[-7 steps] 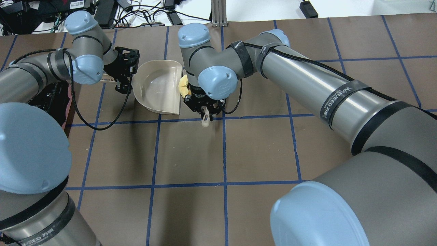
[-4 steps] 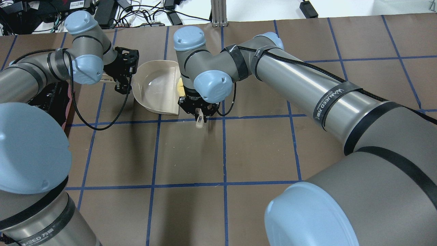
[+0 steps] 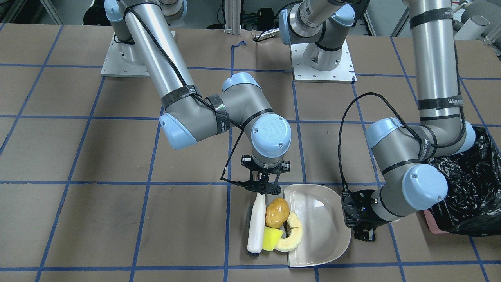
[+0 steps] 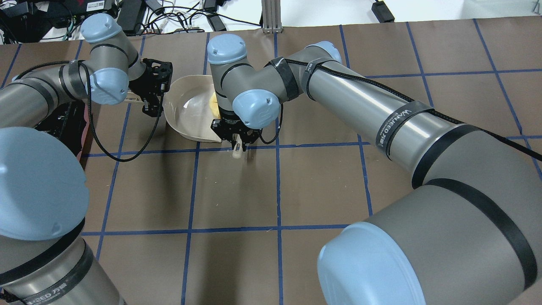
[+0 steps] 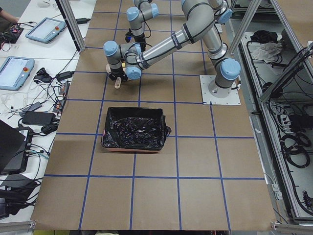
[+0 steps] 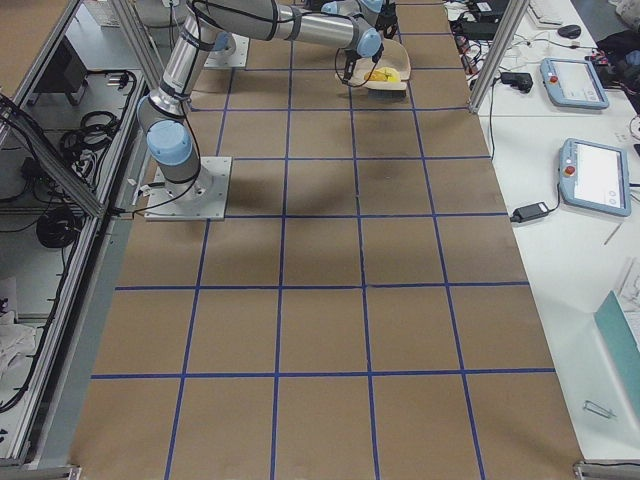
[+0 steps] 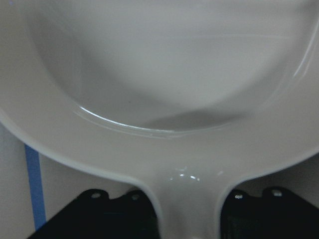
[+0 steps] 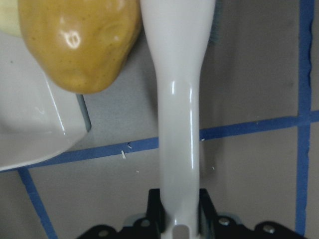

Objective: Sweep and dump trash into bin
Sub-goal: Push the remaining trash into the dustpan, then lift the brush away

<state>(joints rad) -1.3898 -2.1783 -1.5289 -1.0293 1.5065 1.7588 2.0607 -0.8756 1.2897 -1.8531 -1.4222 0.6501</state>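
Observation:
My right gripper [image 3: 261,188] is shut on the white brush handle [image 3: 256,219], also seen in the right wrist view [image 8: 177,99]. The brush presses the trash against the open lip of the cream dustpan [image 3: 325,231]. The golden-brown potato lump [image 3: 277,212] straddles the lip [image 8: 79,45]. The cream ring slice [image 3: 292,235] lies partly on the pan. The yellow wedge [image 3: 272,239] sits between brush and slice. My left gripper [image 3: 352,215] is shut on the dustpan's handle [image 7: 187,199]. The black-lined bin [image 3: 465,188] stands beside my left arm.
The brown table [image 3: 117,219] carries a grid of blue tape. Cables and electronics [image 4: 127,17] lie beyond the far edge. In the overhead view the dustpan [image 4: 190,106] sits between both wrists, and my right forearm [image 4: 381,114] crosses the table's middle.
My right gripper has moved the brush toward the dustpan, pushing the trash onto its lip. My left arm and the dustpan have stayed still.

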